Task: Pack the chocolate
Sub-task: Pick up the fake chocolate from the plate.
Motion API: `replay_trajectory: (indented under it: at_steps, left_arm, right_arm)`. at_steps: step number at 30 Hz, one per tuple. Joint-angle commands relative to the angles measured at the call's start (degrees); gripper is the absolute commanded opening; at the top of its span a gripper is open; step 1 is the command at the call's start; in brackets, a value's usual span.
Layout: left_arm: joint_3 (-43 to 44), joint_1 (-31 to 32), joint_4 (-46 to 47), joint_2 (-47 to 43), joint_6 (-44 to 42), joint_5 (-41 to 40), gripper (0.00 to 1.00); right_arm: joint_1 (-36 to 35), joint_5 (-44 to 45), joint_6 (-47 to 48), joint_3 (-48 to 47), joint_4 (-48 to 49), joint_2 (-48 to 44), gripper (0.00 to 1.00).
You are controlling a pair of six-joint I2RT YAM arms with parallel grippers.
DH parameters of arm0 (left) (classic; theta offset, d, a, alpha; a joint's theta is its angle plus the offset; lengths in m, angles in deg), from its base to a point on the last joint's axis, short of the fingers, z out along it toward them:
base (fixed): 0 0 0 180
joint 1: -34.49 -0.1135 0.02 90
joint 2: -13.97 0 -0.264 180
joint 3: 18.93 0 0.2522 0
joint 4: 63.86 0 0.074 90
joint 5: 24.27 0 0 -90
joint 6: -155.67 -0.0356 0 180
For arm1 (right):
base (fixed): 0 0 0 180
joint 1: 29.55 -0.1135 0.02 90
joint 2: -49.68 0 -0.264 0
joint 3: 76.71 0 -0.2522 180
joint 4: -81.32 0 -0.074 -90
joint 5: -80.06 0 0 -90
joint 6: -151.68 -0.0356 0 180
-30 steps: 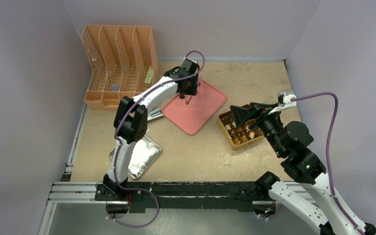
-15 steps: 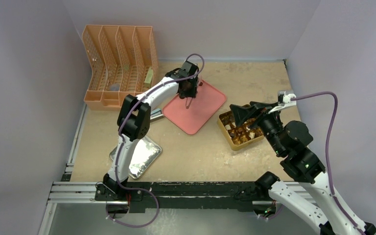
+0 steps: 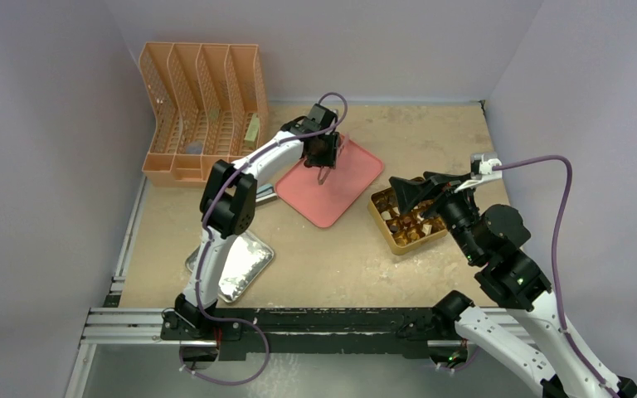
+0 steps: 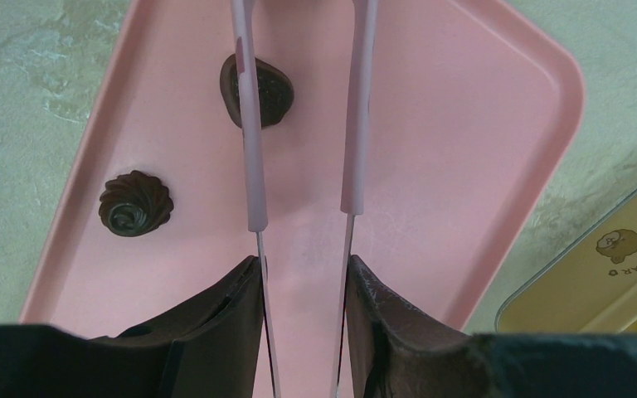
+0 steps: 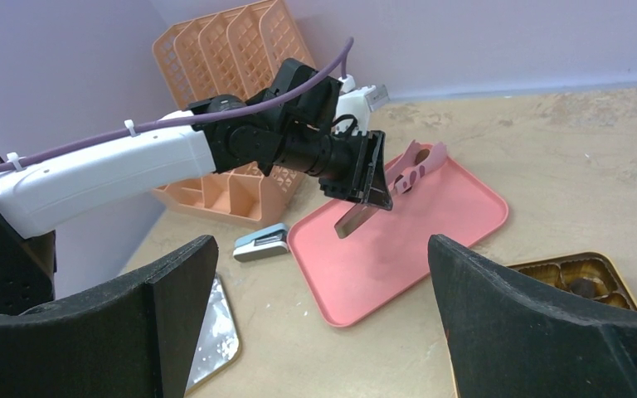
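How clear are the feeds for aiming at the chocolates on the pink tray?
Left wrist: both chocolates sharp, evenly lit, tongs crossing one. Top external: left gripper and arm mostly hide them. Right wrist: right tool looms dark across the foreground.

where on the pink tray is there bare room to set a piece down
Bare: the stretch of the pink tray between the tongs and its rim beside the gold box. Crowded: the opposite side, with a swirled chocolate and a second chocolate partly behind one tong arm.
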Motion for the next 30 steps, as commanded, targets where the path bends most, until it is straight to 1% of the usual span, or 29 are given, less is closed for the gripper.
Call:
replay_trajectory:
  at_steps: [1,6,9,13,23,30]
  left_arm:
    - [-0.40,-0.37,2.10,-3.44,0.37,-0.52,0.38]
    - [0.40,-0.37,0.84,-2.46,0.00,-0.99,0.36]
    - [0.51,-0.39,0.77,-2.50,-0.09,-0.99,0.30]
    - [0.61,-0.30,0.14,-3.62,-0.09,-0.99,0.24]
    - [-5.60,-0.27,1.85,-12.83,1.37,0.51,0.19]
    - [-12.52,0.15,4.94,-20.44,2.98,5.77,0.19]
  right_arm:
    - [0.06,1.09,1.64,-1.57,2.36,0.18,0.99]
    - [0.09,0.81,1.15,-1.63,3.04,0.55,0.99]
    - [0.09,0.81,1.05,-1.68,3.46,0.64,0.99]
    - [0.10,0.81,1.13,-1.98,3.34,0.66,0.99]
    - [0.10,0.76,-0.11,-0.79,3.79,-0.14,0.99]
    - [0.10,0.76,-0.21,-1.50,2.82,-0.54,0.99]
